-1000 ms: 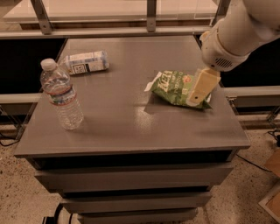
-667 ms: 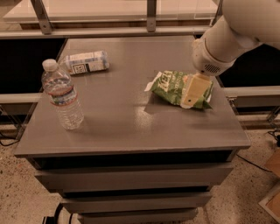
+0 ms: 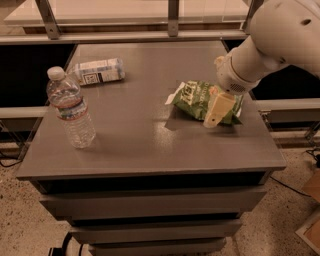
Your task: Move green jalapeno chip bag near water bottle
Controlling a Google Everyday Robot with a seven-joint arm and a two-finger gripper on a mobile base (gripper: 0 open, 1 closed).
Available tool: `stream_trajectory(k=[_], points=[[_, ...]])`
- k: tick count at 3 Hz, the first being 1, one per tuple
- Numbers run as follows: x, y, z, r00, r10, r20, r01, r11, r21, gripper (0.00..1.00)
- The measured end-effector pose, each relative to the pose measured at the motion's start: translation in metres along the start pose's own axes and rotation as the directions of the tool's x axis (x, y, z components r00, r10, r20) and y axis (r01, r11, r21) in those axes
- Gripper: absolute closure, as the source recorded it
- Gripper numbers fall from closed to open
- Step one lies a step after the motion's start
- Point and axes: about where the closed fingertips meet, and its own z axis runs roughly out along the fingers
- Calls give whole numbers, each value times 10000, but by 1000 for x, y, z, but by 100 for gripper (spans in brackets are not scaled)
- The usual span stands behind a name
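Note:
The green jalapeno chip bag (image 3: 195,98) lies on the right side of the grey table (image 3: 145,145), its white lettering facing up. My gripper (image 3: 216,111) comes down from the white arm at the upper right and sits over the bag's right part, with a pale finger (image 3: 218,107) in front of it. The water bottle (image 3: 70,108) stands upright near the table's left front, far from the bag.
A white and blue bottle (image 3: 98,71) lies on its side at the back left. A shelf frame with metal posts (image 3: 173,15) runs behind the table. The floor (image 3: 300,200) is speckled, with cables at the right.
The arm and gripper have shifted left and down over the chip bag. The bag and both bottles have not moved.

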Motion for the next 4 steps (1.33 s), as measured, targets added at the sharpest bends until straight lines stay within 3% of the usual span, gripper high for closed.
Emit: stream_trajectory(k=[1, 2, 4], points=[[10, 0, 13, 9995, 126, 276, -119, 9996, -254, 16], [21, 3, 19, 9985, 230, 492, -206, 9986, -490, 39], [20, 1, 16, 9985, 231, 493, -206, 9986, -491, 87]])
